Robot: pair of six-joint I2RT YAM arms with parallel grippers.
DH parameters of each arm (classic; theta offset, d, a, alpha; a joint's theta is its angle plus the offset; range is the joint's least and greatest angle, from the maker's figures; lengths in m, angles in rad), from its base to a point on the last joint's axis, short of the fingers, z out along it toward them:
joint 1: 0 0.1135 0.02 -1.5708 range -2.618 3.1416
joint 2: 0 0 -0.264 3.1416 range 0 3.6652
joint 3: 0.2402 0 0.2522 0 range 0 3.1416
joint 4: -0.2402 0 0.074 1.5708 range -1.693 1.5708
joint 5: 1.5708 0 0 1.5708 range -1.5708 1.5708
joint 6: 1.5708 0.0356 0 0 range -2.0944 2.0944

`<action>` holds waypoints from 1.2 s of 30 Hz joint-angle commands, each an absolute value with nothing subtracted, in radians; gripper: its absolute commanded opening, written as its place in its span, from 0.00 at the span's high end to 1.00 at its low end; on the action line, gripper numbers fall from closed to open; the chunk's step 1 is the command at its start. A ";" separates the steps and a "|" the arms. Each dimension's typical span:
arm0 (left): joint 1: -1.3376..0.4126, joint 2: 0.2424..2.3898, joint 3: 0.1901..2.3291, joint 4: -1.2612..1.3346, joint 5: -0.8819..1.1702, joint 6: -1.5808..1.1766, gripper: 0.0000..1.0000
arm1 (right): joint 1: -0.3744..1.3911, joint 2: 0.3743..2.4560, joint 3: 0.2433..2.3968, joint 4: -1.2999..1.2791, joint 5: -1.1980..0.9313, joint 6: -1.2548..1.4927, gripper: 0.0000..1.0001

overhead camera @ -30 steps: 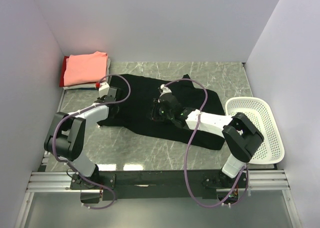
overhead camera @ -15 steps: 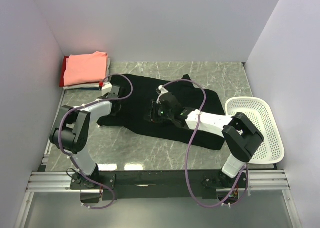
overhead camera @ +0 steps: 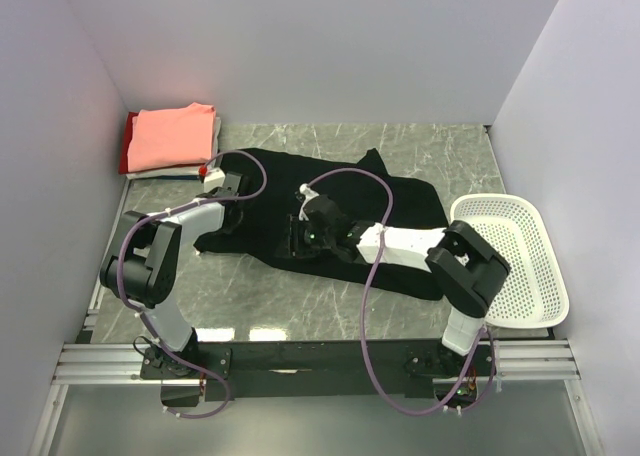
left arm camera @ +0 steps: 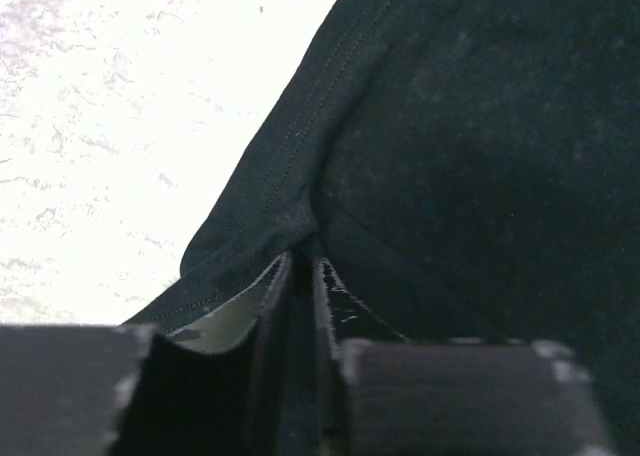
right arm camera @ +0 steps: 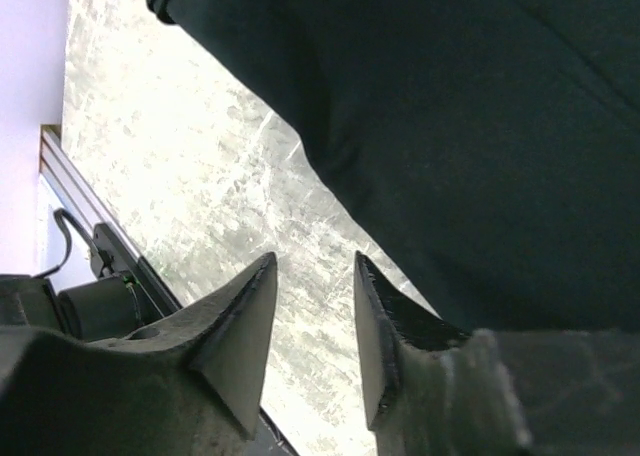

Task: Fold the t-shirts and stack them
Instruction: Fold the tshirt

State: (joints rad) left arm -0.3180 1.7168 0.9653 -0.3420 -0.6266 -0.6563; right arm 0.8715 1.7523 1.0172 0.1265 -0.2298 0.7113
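A large black cloth t-shirt (overhead camera: 290, 181) is seen lying spread, rumpled and unfolded, across the middle of the grey marble-patterned table (overhead camera: 300, 301), its bulk reaching from near the left arm towards the white plastic mesh basket (overhead camera: 545, 266) at the right. In the far left corner a stack is already formed: a salmon-pink folded t-shirt (overhead camera: 172, 134) is laid on top, with white and red cloth edges (overhead camera: 127, 148) showing beneath it. That part of the task is judged done, while the black shirt is not yet folded or stacked. The left gripper (left arm camera: 303, 261) is set at the shirt's left edge and is clenched on a raised ridge of the black cloth, which is drawn into the narrow gap between the fingers. The right gripper (right arm camera: 315, 261) is held low over the shirt's near edge with its jaws apart; bare marble is seen between them and nothing is grasped. What is left, by this judgement, is the folding of the black shirt and its placing on the stack.
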 commanded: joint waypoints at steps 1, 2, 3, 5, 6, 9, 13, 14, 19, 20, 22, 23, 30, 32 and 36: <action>-0.322 1.718 1.002 -0.368 -0.657 -0.660 0.82 | 0.899 1.770 1.081 0.135 -0.236 0.680 0.55; -0.322 1.717 1.002 -0.373 -0.657 -0.660 0.85 | 0.905 1.779 1.089 0.123 -0.223 0.663 0.53; -0.322 1.713 1.003 -0.374 -0.655 -0.660 0.90 | 0.919 1.784 1.112 0.115 -0.215 0.651 0.51; -0.322 1.704 1.008 -0.380 -0.652 -0.660 0.96 | 0.931 1.805 1.138 0.091 -0.193 0.617 0.50; -0.322 1.694 1.006 -0.383 -0.652 -0.661 0.99 | 0.946 1.815 1.166 0.083 -0.172 0.608 0.48; -0.322 1.666 1.006 -0.390 -0.650 -0.664 0.99 | 0.963 1.854 1.216 0.058 -0.128 0.565 0.47; -0.321 1.646 1.011 -0.403 -0.653 -0.661 0.99 | 0.991 1.914 1.282 0.028 -0.077 0.512 0.46; -0.321 1.643 1.012 -0.406 -0.653 -0.660 0.99 | 0.994 1.934 1.292 0.023 -0.072 0.496 0.46; -0.321 1.628 1.020 -0.414 -0.646 -0.661 0.99 | 1.002 1.982 1.336 0.018 -0.038 0.463 0.44; -0.321 1.625 1.020 -0.414 -0.640 -0.661 0.99 | 1.006 1.997 1.344 0.015 -0.031 0.457 0.44; -0.321 1.620 1.022 -0.414 -0.635 -0.660 0.99 | 1.008 2.014 1.367 0.009 -0.031 0.453 0.44; -0.321 1.620 1.023 -0.414 -0.634 -0.660 0.99 | 1.009 2.025 1.371 0.009 -0.026 0.451 0.44; -0.318 1.641 1.043 -0.416 -0.598 -0.631 0.84 | 1.019 2.048 1.384 0.009 -0.015 0.459 0.44; -0.319 1.651 1.052 -0.413 -0.586 -0.624 0.79 | 1.019 2.055 1.379 0.018 -0.018 0.474 0.50; -0.321 1.684 1.072 -0.422 -0.592 -0.618 0.66 | 1.022 2.054 1.355 0.044 -0.020 0.511 0.71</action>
